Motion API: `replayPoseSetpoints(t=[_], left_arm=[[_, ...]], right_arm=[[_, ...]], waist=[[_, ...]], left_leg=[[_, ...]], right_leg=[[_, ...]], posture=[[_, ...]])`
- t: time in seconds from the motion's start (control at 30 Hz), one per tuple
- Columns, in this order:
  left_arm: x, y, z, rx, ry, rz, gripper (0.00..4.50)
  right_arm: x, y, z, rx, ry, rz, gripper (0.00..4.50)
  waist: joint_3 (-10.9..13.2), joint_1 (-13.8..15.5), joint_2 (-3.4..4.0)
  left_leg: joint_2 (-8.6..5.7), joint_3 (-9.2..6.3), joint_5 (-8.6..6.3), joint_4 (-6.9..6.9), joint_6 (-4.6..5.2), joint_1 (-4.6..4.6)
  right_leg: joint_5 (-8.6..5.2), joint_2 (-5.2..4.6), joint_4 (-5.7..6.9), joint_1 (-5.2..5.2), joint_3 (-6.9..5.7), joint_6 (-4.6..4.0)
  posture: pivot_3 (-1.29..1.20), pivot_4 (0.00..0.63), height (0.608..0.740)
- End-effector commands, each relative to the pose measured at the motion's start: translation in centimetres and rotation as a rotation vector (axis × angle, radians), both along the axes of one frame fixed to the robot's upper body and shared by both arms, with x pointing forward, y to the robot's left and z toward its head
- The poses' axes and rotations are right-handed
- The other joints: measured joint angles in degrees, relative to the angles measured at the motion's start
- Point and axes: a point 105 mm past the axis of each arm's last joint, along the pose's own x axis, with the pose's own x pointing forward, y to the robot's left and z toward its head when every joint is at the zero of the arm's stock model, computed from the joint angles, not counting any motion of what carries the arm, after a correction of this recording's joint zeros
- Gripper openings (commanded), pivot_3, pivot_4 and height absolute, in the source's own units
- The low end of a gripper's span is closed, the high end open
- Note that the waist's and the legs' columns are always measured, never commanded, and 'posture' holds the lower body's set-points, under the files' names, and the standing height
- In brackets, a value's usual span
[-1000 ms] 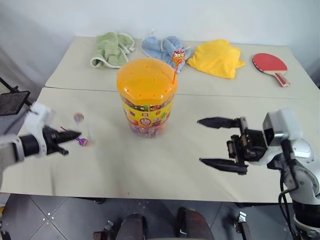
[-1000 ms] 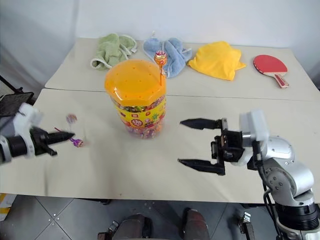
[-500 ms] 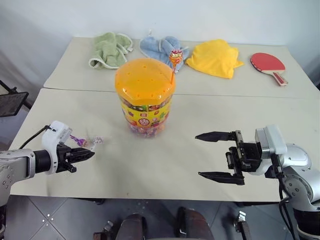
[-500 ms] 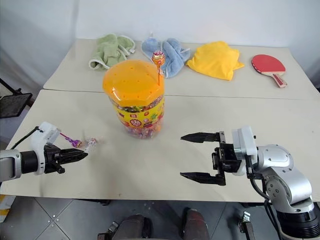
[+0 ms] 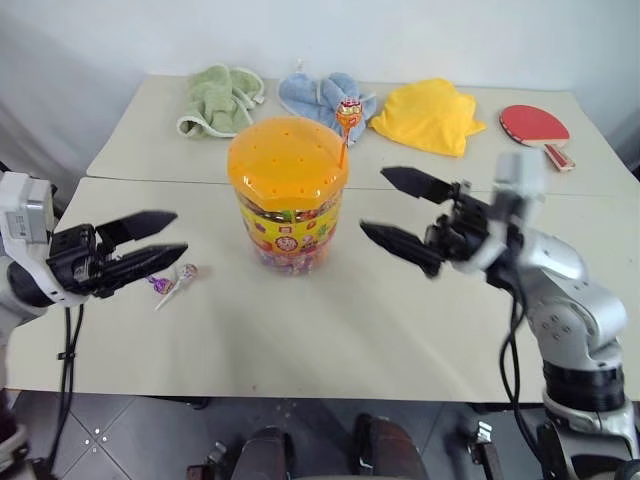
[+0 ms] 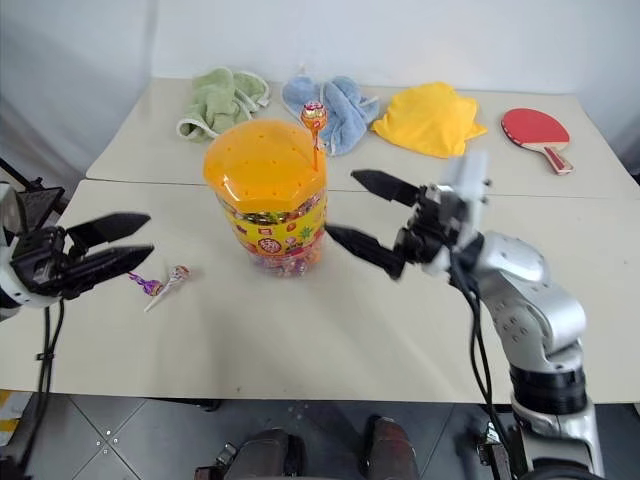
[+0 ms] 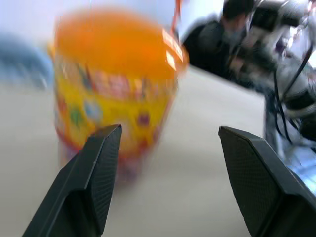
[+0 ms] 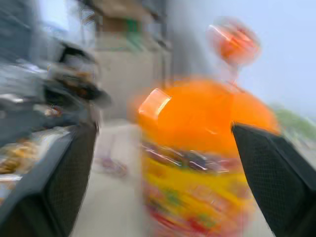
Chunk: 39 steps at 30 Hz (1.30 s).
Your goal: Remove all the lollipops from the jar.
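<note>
From the left eye view, the jar [image 5: 288,196] stands upright near the middle of the front counter [image 5: 330,330], its domed orange lid [image 5: 288,160] on, and an orange lollipop [image 5: 349,111] rises on its stick from the lid's far right edge. Two more lollipops lie on the counter to the jar's left, close beside each other: a purple one [image 5: 160,285] and a pink-silver one [image 5: 187,272]. The left gripper [image 5: 165,236] hovers just above and beside them with its fingers spread apart and nothing between them. The right gripper [image 5: 385,207] hangs in the air to the right of the jar, fingers wide apart and empty, tips pointing toward the jar without touching it. On the rear counter lie a green cloth [image 5: 220,97], a blue cloth [image 5: 320,95], a yellow cloth [image 5: 432,115] and a red paddle [image 5: 538,128]. The right eye view gives the same layout — the orange lollipop [image 6: 314,117] above the lid, the other two on the counter left of the jar. In the left wrist view the jar [image 7: 111,94] stands ahead between the two parted fingers [image 7: 96,173], blurred. In the right wrist view the jar [image 8: 197,163] is again framed by open fingers [image 8: 276,173], with the orange lollipop [image 8: 232,44] standing over the lid.
</note>
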Motion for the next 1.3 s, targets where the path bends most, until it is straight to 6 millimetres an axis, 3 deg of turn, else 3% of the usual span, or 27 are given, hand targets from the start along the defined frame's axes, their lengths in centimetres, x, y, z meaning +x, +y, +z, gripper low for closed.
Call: replayPoseSetpoints(t=[0.03,0.07,0.2,0.3,0.4,0.67,1.0,1.1,1.27,1.3], left_arm=[[-0.5,-0.5,1.5,-0.097,-0.065,-0.004,4.15],[-0.5,-0.7,1.4,-0.107,-0.072,-0.001,4.49],[-0.9,-1.3,0.8,-0.140,-0.102,-0.015,4.49],[-1.1,-1.5,0.6,-0.145,-0.098,-0.031,4.50],[-1.2,-1.5,0.4,-0.154,-0.089,-0.037,4.50],[-1.2,-1.7,0.3,-0.175,-0.103,-0.043,4.50],[-1.0,-2.0,0.1,-0.180,-0.098,-0.059,4.50],[-0.9,-2.1,0.0,-0.179,-0.095,-0.061,4.50],[-0.9,-2.2,-0.2,-0.175,-0.095,-0.066,4.50],[-0.9,-2.2,-0.2,-0.176,-0.097,-0.067,4.50]], right_arm=[[1.6,0.8,0.7,0.014,-0.027,-0.066,4.50],[1.8,1.2,0.9,0.023,-0.032,-0.067,4.50],[2.9,2.9,1.4,0.047,-0.037,-0.071,4.50],[2.6,3.4,1.8,0.065,-0.058,-0.027,3.93],[1.6,4.0,2.0,0.063,-0.077,0.054,2.91],[1.2,4.2,2.3,0.059,-0.098,0.073,0.10],[0.9,4.0,2.4,0.077,-0.056,0.125,0.04],[0.8,3.9,2.1,0.032,-0.064,0.131,0.63],[0.6,4.2,2.1,0.000,-0.089,0.143,2.23],[0.5,4.5,2.2,-0.002,-0.095,0.147,2.23]], waist=[[0.0,-0.5,0.00],[0.0,-0.8,0.00],[0.0,-1.7,0.00],[0.0,-2.3,0.00],[0.0,-2.4,0.00],[0.0,-2.4,0.00],[0.0,-2.4,0.01],[0.0,-2.4,0.00],[0.0,-2.4,0.00],[0.0,-2.4,0.00]], left_leg=[[0.00,-0.01,0.00,-0.02,0.00,-0.01],[0.00,-0.03,0.00,-0.05,0.00,-0.01],[-0.03,-0.06,0.00,-0.13,0.00,-0.06],[-0.01,-0.13,0.00,-0.12,0.00,-0.06],[-0.01,-0.14,0.00,-0.10,0.00,-0.06],[0.00,-0.16,0.00,-0.11,0.00,-0.06],[0.00,-0.16,0.00,-0.11,0.00,-0.06],[0.00,-0.16,0.00,-0.11,0.00,-0.06],[0.01,-0.14,0.00,-0.12,0.00,-0.05],[0.01,-0.14,0.00,-0.12,0.00,-0.06]], right_leg=[[0.00,0.00,0.02,-0.03,0.00,0.01],[0.00,0.00,0.05,-0.06,-0.02,0.01],[0.01,0.00,0.01,-0.10,-0.08,0.01],[0.01,0.01,0.04,-0.10,-0.10,0.01],[0.01,0.01,0.03,-0.08,-0.09,0.01],[0.00,0.01,0.02,-0.08,-0.10,0.01],[0.00,0.02,0.01,-0.08,-0.10,0.01],[0.00,0.02,0.01,-0.08,-0.10,0.01],[0.00,0.02,0.00,-0.08,-0.10,0.01],[0.00,0.02,0.00,-0.08,-0.10,0.01]], posture=[[0.00,0.150,0.740],[0.00,0.150,0.740],[0.00,0.150,0.740],[0.00,0.150,0.740],[0.00,0.150,0.740],[0.00,0.150,0.740],[0.00,0.150,0.740],[0.00,0.150,0.740],[0.00,0.150,0.740],[0.00,0.150,0.740]])
